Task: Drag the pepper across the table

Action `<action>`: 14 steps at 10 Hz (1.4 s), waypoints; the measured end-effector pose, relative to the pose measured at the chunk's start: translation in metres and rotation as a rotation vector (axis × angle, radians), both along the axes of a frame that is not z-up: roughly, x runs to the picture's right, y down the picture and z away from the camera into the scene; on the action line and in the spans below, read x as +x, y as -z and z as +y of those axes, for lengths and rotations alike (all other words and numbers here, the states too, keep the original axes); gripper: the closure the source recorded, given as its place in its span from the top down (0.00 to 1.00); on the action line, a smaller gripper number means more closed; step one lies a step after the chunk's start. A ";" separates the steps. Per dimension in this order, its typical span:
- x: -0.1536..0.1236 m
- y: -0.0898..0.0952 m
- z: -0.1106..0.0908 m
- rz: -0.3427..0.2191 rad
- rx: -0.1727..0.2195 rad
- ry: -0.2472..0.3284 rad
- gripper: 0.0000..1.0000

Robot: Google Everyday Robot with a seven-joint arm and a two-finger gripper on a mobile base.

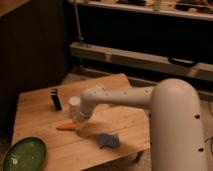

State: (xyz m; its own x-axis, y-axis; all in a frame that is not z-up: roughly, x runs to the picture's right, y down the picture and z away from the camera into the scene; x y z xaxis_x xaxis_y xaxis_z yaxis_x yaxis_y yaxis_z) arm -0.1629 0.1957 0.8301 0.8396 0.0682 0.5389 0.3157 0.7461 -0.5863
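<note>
We find the gripper [77, 124] lowered to the top of the table [35, 112], near the middle of the front half, with the white arm [120, 97] reaching in from the right. Its jaws are clenched. The pepper [65, 127] lies flat on the wood with its right end against the gripper tip. We cannot tell whether that end is pinched between the fingers or merely pressed down. A white cup [74, 102] stands just behind the wrist, a small dark upright object [56, 99] stands further left, a blue sponge [108, 140] lies to the right and a green plate [25, 154] sits at the front left corner. In our judgement contact is made and the drag is under way. Open tabletop lies to either side, so most of the crossing looks undone.
</note>
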 end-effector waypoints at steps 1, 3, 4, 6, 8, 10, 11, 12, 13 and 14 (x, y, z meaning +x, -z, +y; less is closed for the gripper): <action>0.000 0.000 0.001 -0.002 -0.001 0.000 0.00; 0.001 0.001 0.000 0.000 -0.002 0.000 0.00; 0.001 0.001 0.001 -0.002 -0.001 0.001 0.00; 0.005 0.001 0.001 0.003 0.000 -0.002 0.00; 0.004 0.001 0.001 0.003 0.000 -0.001 0.00; 0.004 0.001 0.001 0.003 0.000 -0.002 0.00; 0.004 0.001 0.001 0.003 0.000 -0.002 0.00; 0.004 0.001 0.002 0.003 0.000 -0.001 0.00; 0.004 0.001 0.002 0.003 0.000 -0.002 0.00; 0.004 0.001 0.002 0.004 -0.001 -0.002 0.00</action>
State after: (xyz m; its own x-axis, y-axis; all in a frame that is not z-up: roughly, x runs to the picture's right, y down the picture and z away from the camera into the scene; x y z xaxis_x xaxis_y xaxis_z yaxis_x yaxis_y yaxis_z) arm -0.1586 0.1974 0.8294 0.8413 0.0700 0.5360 0.3124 0.7463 -0.5878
